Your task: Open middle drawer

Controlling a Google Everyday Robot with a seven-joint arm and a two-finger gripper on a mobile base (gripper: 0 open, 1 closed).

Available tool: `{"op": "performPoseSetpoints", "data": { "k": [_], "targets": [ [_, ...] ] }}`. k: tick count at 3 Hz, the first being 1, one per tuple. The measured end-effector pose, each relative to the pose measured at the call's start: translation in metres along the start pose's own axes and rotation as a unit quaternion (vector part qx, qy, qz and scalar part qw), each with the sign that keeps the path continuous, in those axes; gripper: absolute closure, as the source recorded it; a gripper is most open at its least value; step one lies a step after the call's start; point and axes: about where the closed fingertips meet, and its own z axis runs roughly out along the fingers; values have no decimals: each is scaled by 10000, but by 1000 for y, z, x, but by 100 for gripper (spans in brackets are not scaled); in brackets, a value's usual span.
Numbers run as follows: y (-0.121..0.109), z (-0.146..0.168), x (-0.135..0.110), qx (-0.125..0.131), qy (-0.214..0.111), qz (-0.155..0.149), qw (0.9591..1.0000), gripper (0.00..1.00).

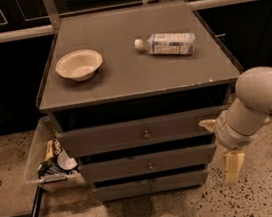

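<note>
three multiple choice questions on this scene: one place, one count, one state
1. Where is the gripper?
A gripping the top knob
B inside a drawer
C right of the cabinet, beside the middle drawer

2. How many drawer fronts?
A two
B three
C five

3. The bottle is
A lying on its side
B standing upright
C on the floor

Key: 1 C, it hangs low off the cabinet's right side; 2 B, three grey fronts are stacked; 3 A, it lies flat on the top.

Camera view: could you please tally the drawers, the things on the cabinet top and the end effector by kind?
Drawers: 3 (top drawer, middle drawer, bottom drawer)
Bowl: 1
Bottle: 1
End effector: 1, right of the drawers
Total: 6
</note>
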Motion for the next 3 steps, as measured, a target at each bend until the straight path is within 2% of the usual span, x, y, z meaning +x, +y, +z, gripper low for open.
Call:
{"op": "performPoseSetpoints", "data": {
  "k": [1,2,3],
  "targets": [
    [-5,59,9,-130,-273,-117,9995,0],
    [-6,102,20,-43,-641,-245,9976,0],
    [1,126,33,-54,-853,-278,9960,0]
  ]
}}
